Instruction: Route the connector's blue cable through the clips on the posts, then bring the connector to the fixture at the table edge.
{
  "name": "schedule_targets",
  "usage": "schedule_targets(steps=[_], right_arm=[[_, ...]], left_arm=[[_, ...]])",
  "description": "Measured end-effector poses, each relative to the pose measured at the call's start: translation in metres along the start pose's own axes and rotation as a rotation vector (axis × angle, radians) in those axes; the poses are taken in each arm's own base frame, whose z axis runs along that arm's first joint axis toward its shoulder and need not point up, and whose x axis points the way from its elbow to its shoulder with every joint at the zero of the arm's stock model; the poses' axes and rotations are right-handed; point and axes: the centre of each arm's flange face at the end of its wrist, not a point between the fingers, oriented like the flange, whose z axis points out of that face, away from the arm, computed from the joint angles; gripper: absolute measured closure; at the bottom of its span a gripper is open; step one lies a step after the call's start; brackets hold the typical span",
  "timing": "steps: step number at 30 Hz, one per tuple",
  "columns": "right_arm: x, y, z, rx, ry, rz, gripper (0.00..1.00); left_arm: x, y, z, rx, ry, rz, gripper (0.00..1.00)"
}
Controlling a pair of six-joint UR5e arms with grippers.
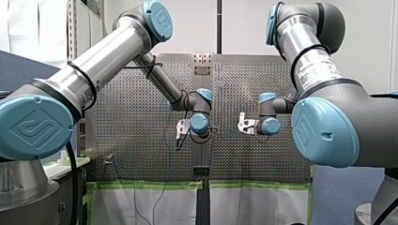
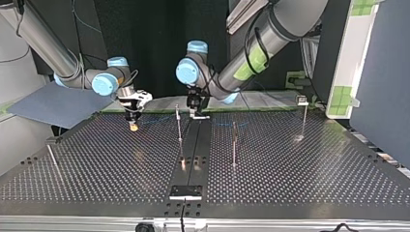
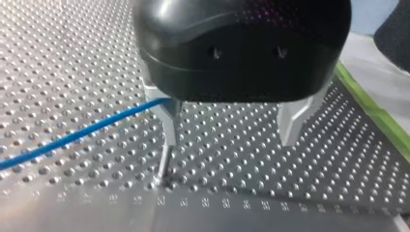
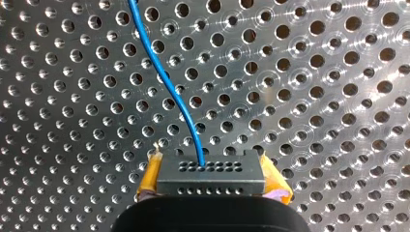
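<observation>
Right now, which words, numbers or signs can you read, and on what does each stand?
No text reads clearly.
Embossed logo, no readable letters: blue cap of my left arm.
Dark print: my right arm's silver tube, too blurred.
Small marks: table edge, too blurred.

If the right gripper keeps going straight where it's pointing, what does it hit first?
Most likely the perforated table. The right gripper points down at it, and the connector it holds would touch before the yellow pads. Only the blue cable runs ahead.
</observation>
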Motion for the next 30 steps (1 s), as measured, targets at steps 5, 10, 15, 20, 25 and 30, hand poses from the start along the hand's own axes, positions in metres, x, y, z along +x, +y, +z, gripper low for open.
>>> schedule_targets(steps=[5, 10, 15, 20, 25, 30], right_arm=[[0.0, -0.001, 0.0, 0.001, 0.0, 0.0, 1.0], [0.0, -0.001, 0.0, 0.001, 0.0, 0.0, 1.0], [0.0, -0.001, 0.0, 0.002, -0.001, 0.0, 1.0], [0.0, -0.002, 0.0, 0.003, -0.001, 0.0, 1.0], [-0.001, -0.002, 0.0, 0.003, -0.002, 0.0, 1.0], [-0.001, -0.003, -0.001, 0.004, -0.005, 0.0, 1.0]], left_arm=[[-0.002, -0.002, -0.005, 0.005, -0.008, -0.003, 0.0], [0.001, -0.003, -0.009, -0.003, -0.012, -0.005, 0.0], [0.003, -0.005, -0.015, -0.002, -0.021, -0.01, 0.0], [-0.004, -0.007, -0.026, 0.016, -0.047, -0.028, 0.0], [-0.011, -0.012, -0.042, 0.05, -0.076, -0.044, 0.0], [-0.014, -0.017, -0.055, 0.087, -0.092, -0.049, 0.0]])
